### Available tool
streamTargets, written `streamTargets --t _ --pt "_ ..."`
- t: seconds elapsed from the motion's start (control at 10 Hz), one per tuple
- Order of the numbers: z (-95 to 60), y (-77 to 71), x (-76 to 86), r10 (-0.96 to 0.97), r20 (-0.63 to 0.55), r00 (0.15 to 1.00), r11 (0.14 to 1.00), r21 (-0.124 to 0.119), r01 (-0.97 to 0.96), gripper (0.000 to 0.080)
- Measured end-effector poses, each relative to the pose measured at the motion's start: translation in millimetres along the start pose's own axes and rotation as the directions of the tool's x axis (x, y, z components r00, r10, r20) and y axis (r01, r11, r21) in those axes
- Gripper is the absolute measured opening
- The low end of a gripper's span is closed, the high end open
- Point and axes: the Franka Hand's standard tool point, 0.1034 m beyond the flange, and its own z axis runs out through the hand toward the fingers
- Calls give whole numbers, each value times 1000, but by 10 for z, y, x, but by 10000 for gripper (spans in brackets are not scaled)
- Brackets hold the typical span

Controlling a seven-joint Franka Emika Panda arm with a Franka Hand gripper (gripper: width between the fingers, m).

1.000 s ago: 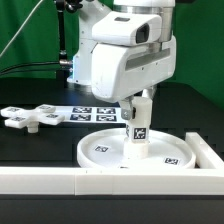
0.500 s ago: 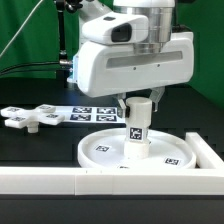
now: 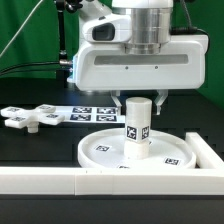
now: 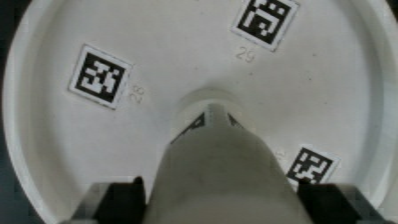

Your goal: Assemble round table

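The large round disc [image 3: 105, 150] lies flat on the black table, its tags showing in the wrist view [image 4: 107, 110]. The short cylindrical post [image 3: 137, 130] stands upright at the disc's centre, with a tag on its side. My gripper [image 3: 138, 104] comes down from above and is shut on the post's top. In the wrist view the post [image 4: 222, 150] fills the space between my two dark fingers [image 4: 121, 200], and my gripper [image 4: 228, 202] holds it on both sides. The cross-shaped piece [image 3: 30, 117] lies apart on the exterior view's left.
The marker board [image 3: 95, 113] lies flat behind the disc. The long white border wall [image 3: 60, 181] runs along the front and turns up the exterior view's right side [image 3: 211, 151], close to the disc's rim.
My wrist has turned about the vertical axis with the post in its grip. The post still stands straight on the disc.
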Motion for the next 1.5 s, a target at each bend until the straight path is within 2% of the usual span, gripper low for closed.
streamTargets --t 0.2,0.5,0.7,1.2,1.3,1.5 --pt "1 -1 0 89 1 996 996 5 -89 409" --pt "1 -7 -4 325 11 946 945 20 -325 409" --pt "12 -28 -15 522 36 852 852 22 -523 409" --pt "9 -49 0 732 56 679 678 29 -734 409" --pt "10 -40 2 823 93 560 558 45 -828 409" --pt "16 -39 3 920 145 365 361 50 -931 409"
